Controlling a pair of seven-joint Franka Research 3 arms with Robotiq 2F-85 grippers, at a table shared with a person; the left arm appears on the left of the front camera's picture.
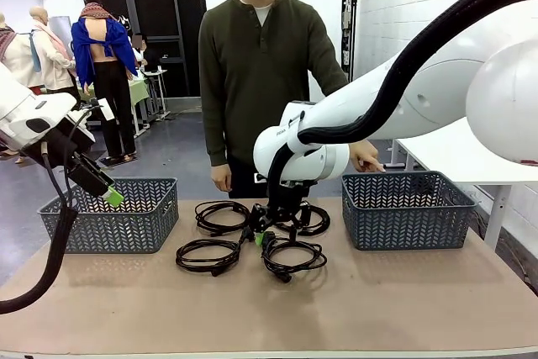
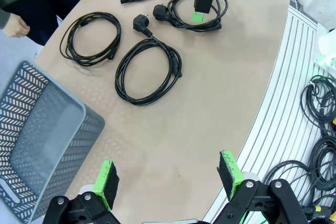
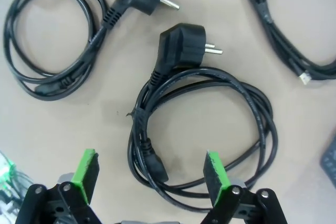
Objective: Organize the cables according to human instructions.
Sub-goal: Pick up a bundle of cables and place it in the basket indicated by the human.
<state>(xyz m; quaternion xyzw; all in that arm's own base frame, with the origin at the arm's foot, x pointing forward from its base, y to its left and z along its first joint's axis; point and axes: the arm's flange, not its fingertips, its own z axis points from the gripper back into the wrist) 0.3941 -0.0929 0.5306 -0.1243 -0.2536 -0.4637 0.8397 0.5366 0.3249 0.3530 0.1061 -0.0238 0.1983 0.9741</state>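
Four thin black power cords (image 1: 206, 256), each wound in a loop, the two near ones with chunky plugs, lie mid-table on the brown table (image 1: 403, 300) between two grey plastic lattice baskets; none is sorted yet. At the left, the left arm's green-padded fingers (image 1: 112, 197) hang released and empty over the table beside the left basket (image 1: 134, 224), well apart from the cords. The far-left coil (image 1: 220, 216) and near-left coil (image 1: 202, 245) lie untouched. The right arm's fingers (image 1: 266, 240) are spread wide, low over the near-right coil (image 3: 205, 129), grasping nothing. The far-right coil (image 1: 318, 223) lies just behind. The person's hand (image 1: 366, 157) is near the right basket (image 1: 408, 208). The step in hand looks like picking the near-right coil. Next, those fingers must drop, clench on the bundled strands, and carry them to the indicated basket.
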